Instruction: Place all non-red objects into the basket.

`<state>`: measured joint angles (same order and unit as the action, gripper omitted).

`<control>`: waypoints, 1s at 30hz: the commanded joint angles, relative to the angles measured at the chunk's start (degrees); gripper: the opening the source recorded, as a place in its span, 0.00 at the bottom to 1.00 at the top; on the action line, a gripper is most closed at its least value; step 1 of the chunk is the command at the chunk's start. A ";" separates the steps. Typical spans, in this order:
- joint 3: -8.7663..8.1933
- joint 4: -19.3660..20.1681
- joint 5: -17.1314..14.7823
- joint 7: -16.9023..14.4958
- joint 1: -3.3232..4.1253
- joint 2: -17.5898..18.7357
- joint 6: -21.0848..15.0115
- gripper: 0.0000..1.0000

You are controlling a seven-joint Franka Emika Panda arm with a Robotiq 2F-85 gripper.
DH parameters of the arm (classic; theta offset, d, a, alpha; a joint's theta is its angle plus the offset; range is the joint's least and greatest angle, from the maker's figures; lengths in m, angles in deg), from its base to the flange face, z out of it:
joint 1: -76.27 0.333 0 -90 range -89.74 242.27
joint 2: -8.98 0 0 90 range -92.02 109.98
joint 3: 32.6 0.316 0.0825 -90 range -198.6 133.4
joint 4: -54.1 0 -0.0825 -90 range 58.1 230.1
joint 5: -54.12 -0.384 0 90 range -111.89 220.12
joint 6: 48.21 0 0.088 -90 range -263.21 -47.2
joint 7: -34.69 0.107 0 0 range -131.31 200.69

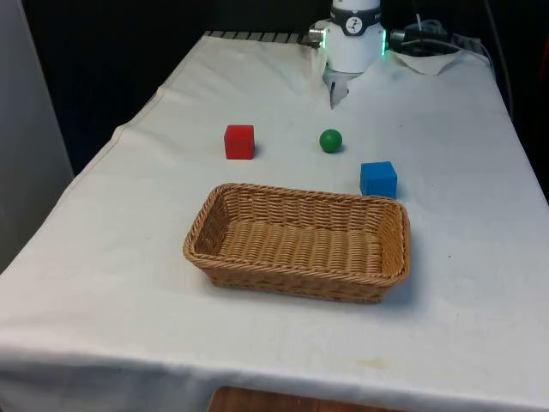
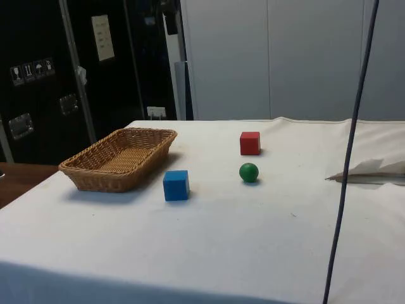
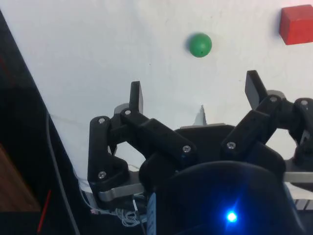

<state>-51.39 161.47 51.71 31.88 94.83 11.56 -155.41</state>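
Observation:
A wicker basket (image 1: 257, 263) (image 2: 95, 177) sits empty near the front of the table. Behind it on the cloth lie a red cube (image 1: 239, 142) (image 2: 250, 143) (image 3: 297, 25), a green ball (image 1: 330, 141) (image 2: 249, 172) (image 3: 200, 45) and a blue cube (image 1: 378, 178) (image 2: 176, 185). My gripper (image 3: 194, 94) hangs open high above the table's far end, well away from all three objects, with nothing between its fingers (image 3: 136, 95). The green ball lies some way ahead of the fingertips in the wrist view.
The robot's base (image 1: 353, 41) stands at the far end of the table with cables (image 1: 433, 39) beside it. A dark cable (image 2: 349, 158) hangs down across the side view. The cloth drops off at the table's edges on both sides.

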 commanded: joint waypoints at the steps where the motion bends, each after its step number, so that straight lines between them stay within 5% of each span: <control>1: 0.11 0.11 0.00 0.00 0.00 -0.11 0.00 1.00; 18: 2.81 4.47 1.20 0.80 0.34 -3.55 -3.50 1.00; 30: 5.79 9.97 2.58 2.64 0.57 -5.16 -11.23 1.00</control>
<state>-45.66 171.04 53.54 33.83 95.23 6.69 -165.78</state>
